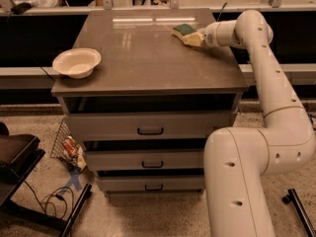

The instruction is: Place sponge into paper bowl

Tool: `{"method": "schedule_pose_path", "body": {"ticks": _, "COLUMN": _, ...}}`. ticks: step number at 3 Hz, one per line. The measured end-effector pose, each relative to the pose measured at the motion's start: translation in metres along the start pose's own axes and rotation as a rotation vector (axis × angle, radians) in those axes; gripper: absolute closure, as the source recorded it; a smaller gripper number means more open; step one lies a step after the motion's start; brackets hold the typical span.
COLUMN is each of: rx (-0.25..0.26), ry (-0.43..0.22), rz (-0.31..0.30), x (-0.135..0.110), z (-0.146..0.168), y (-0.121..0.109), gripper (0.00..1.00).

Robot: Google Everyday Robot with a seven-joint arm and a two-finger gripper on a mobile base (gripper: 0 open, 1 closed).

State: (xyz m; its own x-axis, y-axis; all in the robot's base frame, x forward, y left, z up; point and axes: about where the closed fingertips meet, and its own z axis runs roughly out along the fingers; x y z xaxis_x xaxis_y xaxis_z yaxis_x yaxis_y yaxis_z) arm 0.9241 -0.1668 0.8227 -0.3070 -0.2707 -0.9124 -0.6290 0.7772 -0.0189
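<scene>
The sponge point(183, 29), yellow with a dark green top, lies on the far right part of the grey table top point(148, 58). My gripper point(191, 37) reaches in from the right at table height and sits right against the sponge's near right side. The off-white paper bowl point(76, 62) stands upright and empty at the table's front left corner, far from the sponge and the gripper.
The table is a cabinet with three drawers point(150, 130) below. My white arm point(276, 107) curves down along its right side. A wire basket with packets point(69, 147) and cables lie on the floor at the left. A counter rail point(148, 6) runs behind.
</scene>
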Motion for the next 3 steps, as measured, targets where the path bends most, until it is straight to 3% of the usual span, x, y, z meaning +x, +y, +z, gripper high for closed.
{"method": "schedule_pose_path", "body": {"ticks": 3, "rx": 0.0, "ry": 0.0, "rz": 0.0, "x": 0.0002, "z": 0.0004, "y": 0.0002, "gripper": 0.12}}
